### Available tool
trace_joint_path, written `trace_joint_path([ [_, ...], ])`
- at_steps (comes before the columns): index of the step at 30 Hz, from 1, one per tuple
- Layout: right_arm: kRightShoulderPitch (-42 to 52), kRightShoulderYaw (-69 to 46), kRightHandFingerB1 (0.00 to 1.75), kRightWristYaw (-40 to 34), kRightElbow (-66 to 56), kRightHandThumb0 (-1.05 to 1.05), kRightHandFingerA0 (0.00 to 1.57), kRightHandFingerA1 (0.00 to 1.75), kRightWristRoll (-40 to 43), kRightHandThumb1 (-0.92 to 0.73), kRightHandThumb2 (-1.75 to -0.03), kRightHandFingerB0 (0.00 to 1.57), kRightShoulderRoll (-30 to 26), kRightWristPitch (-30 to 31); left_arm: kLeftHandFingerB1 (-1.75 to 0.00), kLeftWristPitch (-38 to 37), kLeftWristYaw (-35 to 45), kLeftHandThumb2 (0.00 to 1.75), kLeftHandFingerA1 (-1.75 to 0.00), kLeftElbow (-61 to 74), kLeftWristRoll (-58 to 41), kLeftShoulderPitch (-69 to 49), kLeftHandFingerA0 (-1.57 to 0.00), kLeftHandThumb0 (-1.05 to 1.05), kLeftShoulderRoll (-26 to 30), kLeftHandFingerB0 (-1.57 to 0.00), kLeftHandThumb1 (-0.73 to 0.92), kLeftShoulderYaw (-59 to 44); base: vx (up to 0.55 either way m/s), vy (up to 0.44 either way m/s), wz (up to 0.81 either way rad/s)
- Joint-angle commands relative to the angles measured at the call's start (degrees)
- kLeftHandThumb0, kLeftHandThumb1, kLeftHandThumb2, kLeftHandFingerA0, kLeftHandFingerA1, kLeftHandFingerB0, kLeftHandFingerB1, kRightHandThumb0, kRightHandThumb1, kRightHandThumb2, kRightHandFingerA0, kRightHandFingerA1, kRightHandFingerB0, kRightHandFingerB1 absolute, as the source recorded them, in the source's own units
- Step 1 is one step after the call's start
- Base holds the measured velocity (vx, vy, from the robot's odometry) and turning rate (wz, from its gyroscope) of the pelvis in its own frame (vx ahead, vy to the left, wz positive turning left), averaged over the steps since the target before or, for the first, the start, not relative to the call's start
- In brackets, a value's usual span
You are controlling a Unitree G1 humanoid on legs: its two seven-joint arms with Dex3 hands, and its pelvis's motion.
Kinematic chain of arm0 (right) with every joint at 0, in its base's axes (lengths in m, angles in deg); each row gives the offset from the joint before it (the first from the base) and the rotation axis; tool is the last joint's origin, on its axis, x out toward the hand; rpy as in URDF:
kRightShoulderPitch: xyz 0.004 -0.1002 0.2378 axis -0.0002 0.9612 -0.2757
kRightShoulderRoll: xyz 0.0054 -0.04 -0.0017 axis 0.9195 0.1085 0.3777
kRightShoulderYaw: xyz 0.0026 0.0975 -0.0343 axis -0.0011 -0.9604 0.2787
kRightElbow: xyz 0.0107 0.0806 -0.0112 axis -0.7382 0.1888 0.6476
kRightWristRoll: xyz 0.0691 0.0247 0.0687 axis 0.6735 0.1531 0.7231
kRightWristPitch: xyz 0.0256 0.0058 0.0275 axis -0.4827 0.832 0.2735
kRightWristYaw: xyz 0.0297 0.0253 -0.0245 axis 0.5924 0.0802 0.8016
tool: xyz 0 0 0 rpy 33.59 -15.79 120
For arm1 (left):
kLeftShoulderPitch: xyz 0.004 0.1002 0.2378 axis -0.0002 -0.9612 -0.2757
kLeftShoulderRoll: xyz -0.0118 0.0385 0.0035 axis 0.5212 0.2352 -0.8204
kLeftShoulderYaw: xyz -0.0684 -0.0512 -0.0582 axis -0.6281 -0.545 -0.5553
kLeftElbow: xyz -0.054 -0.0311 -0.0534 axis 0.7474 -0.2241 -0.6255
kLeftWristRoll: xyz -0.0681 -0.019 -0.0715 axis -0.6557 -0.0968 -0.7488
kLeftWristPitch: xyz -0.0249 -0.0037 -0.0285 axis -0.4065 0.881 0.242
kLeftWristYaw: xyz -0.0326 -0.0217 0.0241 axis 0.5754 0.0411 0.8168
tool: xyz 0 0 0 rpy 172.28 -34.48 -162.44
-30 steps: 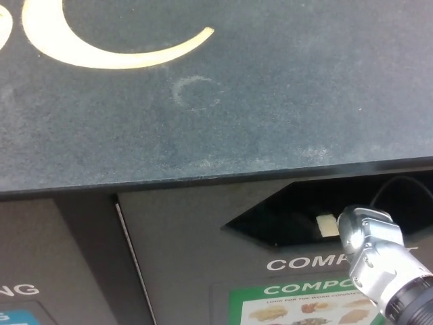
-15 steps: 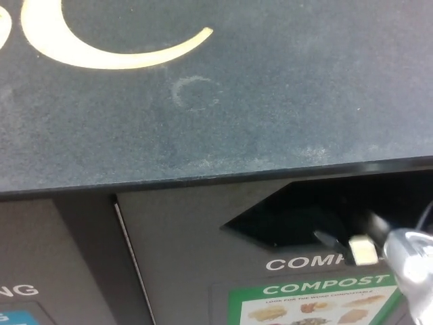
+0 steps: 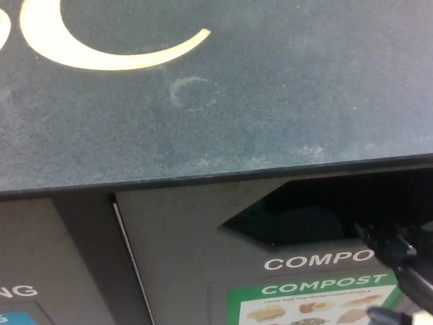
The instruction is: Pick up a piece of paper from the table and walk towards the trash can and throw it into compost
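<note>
The robot's black right hand [image 3: 399,261] hung at the dark angular compost opening [image 3: 304,217] of the charcoal bin [image 3: 203,223]; finger state indeterminable. Paper not visible.

Head cam, steep down, close on trash can [image 3: 203,122] top.

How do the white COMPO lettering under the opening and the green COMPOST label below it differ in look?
The white COMPO lettering is printed straight on the dark bin front, while the green COMPOST label is a white-edged sticker. The lettering is bare text; the label also carries small food pictures. The lettering is larger than the label's heading, and its end is hidden behind the black robot hand. Both mark the same compost bin.
</note>
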Motion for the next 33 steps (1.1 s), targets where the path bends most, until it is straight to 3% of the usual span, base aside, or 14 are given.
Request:
trace_joint_path([
  [1, 12.8, -8.23, 0.04, 0.56, -14.69, -0.94, 0.0, 0.0, -9.11, -0.92, -0.84, 0.0, -10.33, -11.1, -0.79, -2.79, 0.22, 0.76, -0.99, -2.38, -0.19, -0.68, -0.93, -0.1, 0.63, -0.85, 0.66, -0.12, 0.0, 0.0, 0.0],
  [3, 20.13, -13.79, 0.14, -3.79, -18.13, -0.94, 0.0, 0.0, -12.14, -0.92, -0.82, 0.0, -9.97, -13.09, -0.77, -3.02, -0.23, 0.75, -0.93, -2.84, 0.34, -0.39, -0.91, -0.08, 0.79, -0.85, 0.65, 0.24, 0.0, 0.0, 0.0],
  [4, 24.02, -16.67, 0.05, -5.66, -20.03, -1.0, 0.0, 0.23, -13.4, -0.86, -1.26, 0.0, -9.47, -14.32, -0.8, -3.11, -0.21, 0.77, -0.97, -3.1, -0.01, -0.53, -0.91, -0.06, 0.81, -0.86, 0.65, -0.08, 0.0, 0.0, 0.0],
  [18, 61.51, -53.27, 0.18, -8.58, -28.16, -0.9, 0.0, 0.1, -6.22, -0.86, -1.2, 0.11, 12.8, -25.23, -0.74, -3.03, -0.15, 0.73, -0.89, -4.45, 0.84, 0.05, -0.87, -0.07, 1.5, -0.8, 0.67, 0.67, 0.0, 0.0, 0.0],
  [19, 62.29, -54.64, 0.18, -8.36, -26.3, -0.9, 0.0, 0.1, -4.69, -0.86, -1.2, 0.11, 13.2, -25.63, -0.74, -3.14, -0.24, 0.73, -0.89, -4.44, 1.04, 0.09, -0.87, -0.07, 1.57, -0.8, 0.67, 0.85, 0.0, 0.0, 0.0],
  [20, 62.85, -56.2, 0.22, -7.44, -22.64, -0.69, 0.01, 0.26, -2.57, -0.92, -0.71, 0.08, 13.63, -24.82, -0.76, -3.48, -0.21, 0.77, -0.92, -4.43, 1.16, 0.08, -0.91, -0.07, 1.64, -0.85, 0.65, 0.98, 0.0, 0.0, 0.0],
  [21, 62.89, -56.64, 0.22, -6.84, -21.18, -0.69, 0.01, 0.26, -1.98, -0.92, -0.71, 0.08, 13.83, -24.06, -0.76, -3.6, -0.1, 0.77, -0.92, -4.45, 1.03, 0.07, -0.91, -0.07, 1.61, -0.85, 0.65, 0.91, 0.0, 0.0, 0.0],
  [22, 62.18, -57.21, 0.49, -7.09, -16.05, -0.32, 0.01, 0.51, 0.34, -0.64, -1.15, 0.0, 13.78, -24.56, -0.75, -3.76, -0.13, 0.76, -0.91, -4.5, 0.98, 0.1, -0.9, -0.08, 1.62, -0.83, 0.66, 0.89, 0.0, 0.0, 0.0],
  [24, 61.21, -57.55, 0.49, -8.02, -11.39, -0.32, 0.01, 0.51, 2.54, -0.64, -1.15, 0.0, 13.6, -26.43, -0.75, -3.81, -0.31, 0.76, -0.91, -4.56, 1.06, 0.14, -0.9, -0.08, 1.67, -0.83, 0.66, 0.96, 0.0, 0.0, 0.0],
  [25, 58.77, -57.43, 0.29, -7.87, -5.51, -0.45, 0.16, 0.39, 6.71, -0.76, -0.63, 0.18, 14.5, -26.52, -0.76, -3.38, 0.13, 0.73, -0.94, -4.37, 0.06, 0.45, -0.91, -0.08, 1.35, -0.84, 0.68, 0.25, 0.0, 0.0, 0.0],
  [27, 57.69, -57.61, 0.29, -7.56, -3.06, -0.45, 0.16, 0.39, 8.41, -0.76, -0.63, 0.18, 15.03, -26.98, -0.76, -3.21, 0.33, 0.73, -0.94, -4.32, -0.38, 0.59, -0.91, -0.08, 1.21, -0.84, 0.68, -0.05, 0.0, 0.0, 0.0],
  [30, 47.62, -56.62, 0.31, -4.91, 11.08, -0.3, 0.49, 0.5, 21.31, -0.74, -0.62, 0.24, 19.28, -25.36, -0.77, -4.55, 0.12, 0.8, -0.95, -4.61, 0.21, 0.78, -0.93, -0.06, 1.7, -0.85, 0.64, 0.3, 0.0, 0.0, 0.0],
  [31, 43.96, -57.02, 0.53, -4.78, 15.42, 0.02, 0.37, 0.61, 24.13, -0.6, -1.08, 0.2, 20.72, -25.38, -0.73, -4.64, -0.59, 0.77, -0.89, -4.48, 0.93, 0.82, -0.93, -0.07, 1.84, -0.84, 0.68, 0.79, 0.0, 0.0, 0.0],
  [33, 38.59, -57.45, 0.53, -4.76, 21.75, 0.02, 0.37, 0.61, 28.36, -0.6, -1.08, 0.2, 22.76, -25.13, -0.73, -4.78, -1.66, 0.77, -0.89, -4.29, 2.01, 0.88, -0.93, -0.07, 2.05, -0.84, 0.68, 1.53, 0.0, 0.0, 0.0],
])
